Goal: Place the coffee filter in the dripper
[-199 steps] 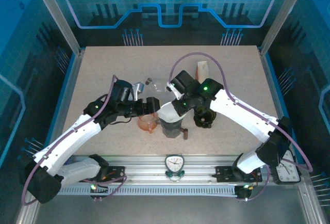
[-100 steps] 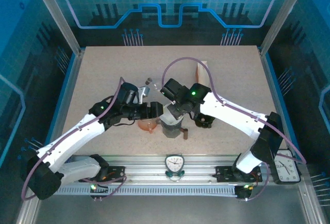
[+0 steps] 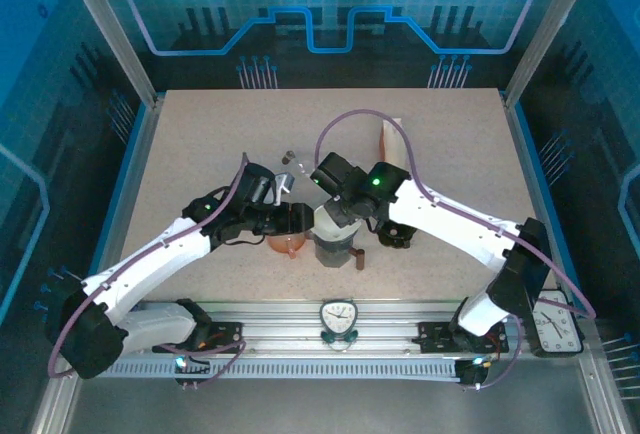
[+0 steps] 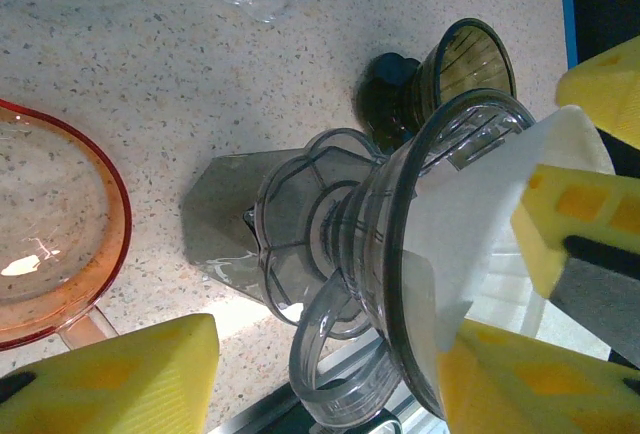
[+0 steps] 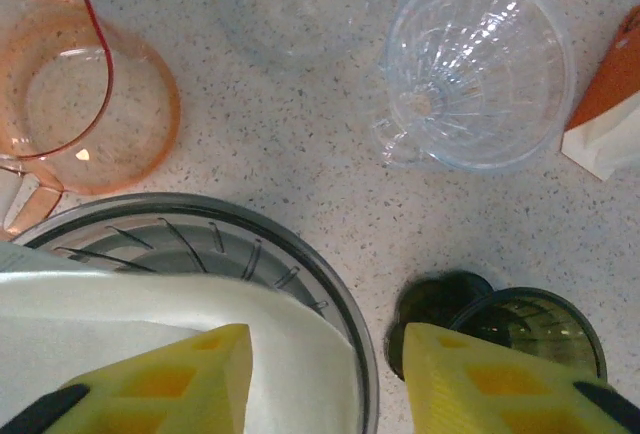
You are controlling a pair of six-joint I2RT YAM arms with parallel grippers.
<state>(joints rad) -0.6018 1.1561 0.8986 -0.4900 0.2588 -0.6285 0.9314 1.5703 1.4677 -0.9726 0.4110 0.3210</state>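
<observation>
Both end effectors (image 4: 330, 349) (image 5: 325, 339), jaws apart

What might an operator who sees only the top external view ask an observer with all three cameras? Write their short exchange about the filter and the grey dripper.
Operator: From above I can't see into the grey dripper. Is the filter in it?
Observer: Yes. The left wrist view shows it lying inside the cone, with its edge standing above the rim.
Operator: Is the right gripper pinching it?
Observer: No. The right wrist view shows its fingers apart, one over the filter inside the rim, the other outside the rim over the dark dripper.
</observation>
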